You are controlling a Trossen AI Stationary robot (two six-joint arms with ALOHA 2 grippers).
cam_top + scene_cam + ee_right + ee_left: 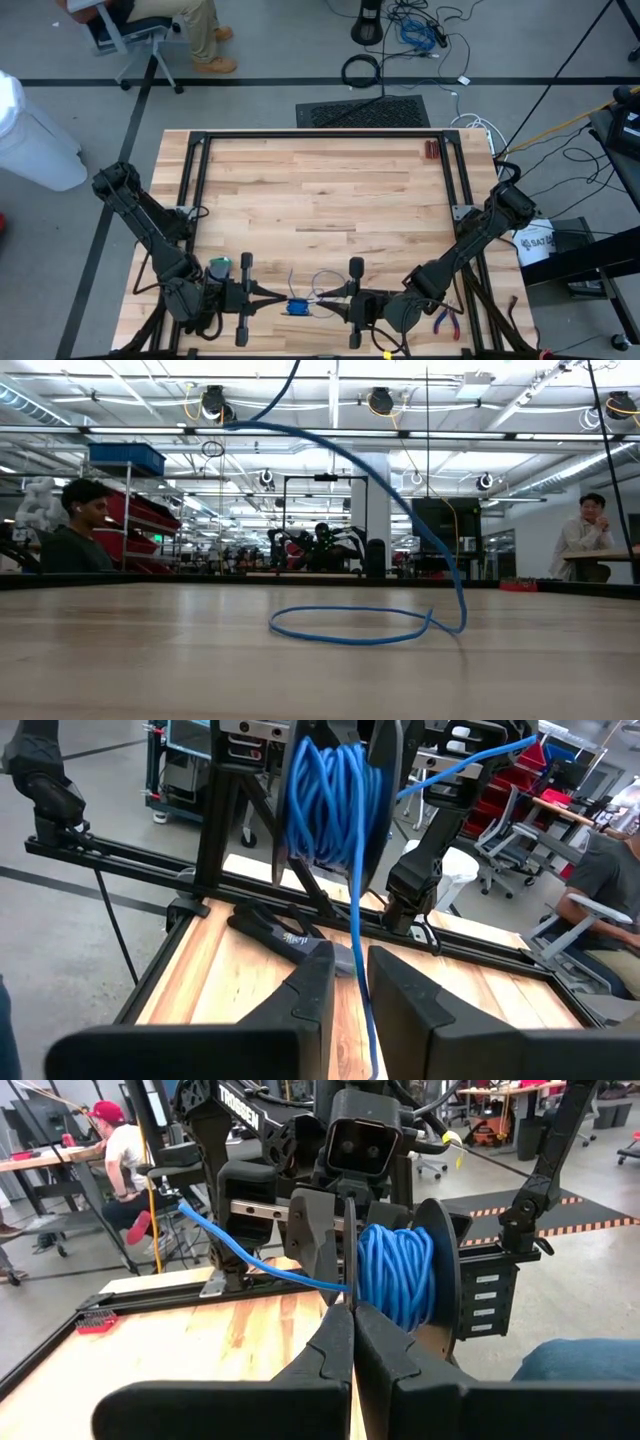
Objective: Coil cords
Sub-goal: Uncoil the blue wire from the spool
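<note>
Left tool [352, 1315] shut on blue cord [395, 1275].

Thin blue cord [298, 307], tight bundle held by left gripper, loose tail looped on tabletop beside them

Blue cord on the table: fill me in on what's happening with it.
Two robot arms are coiling a thin blue cord at the near edge of the wooden table. The left gripper is shut on the cord bundle, holding it up between the arms. The right gripper faces the bundle with its fingers slightly apart, the cord's tail hanging between them. A loose loop lies on the table, not yet wound in. Red-handled pliers lie by the right arm.
</note>
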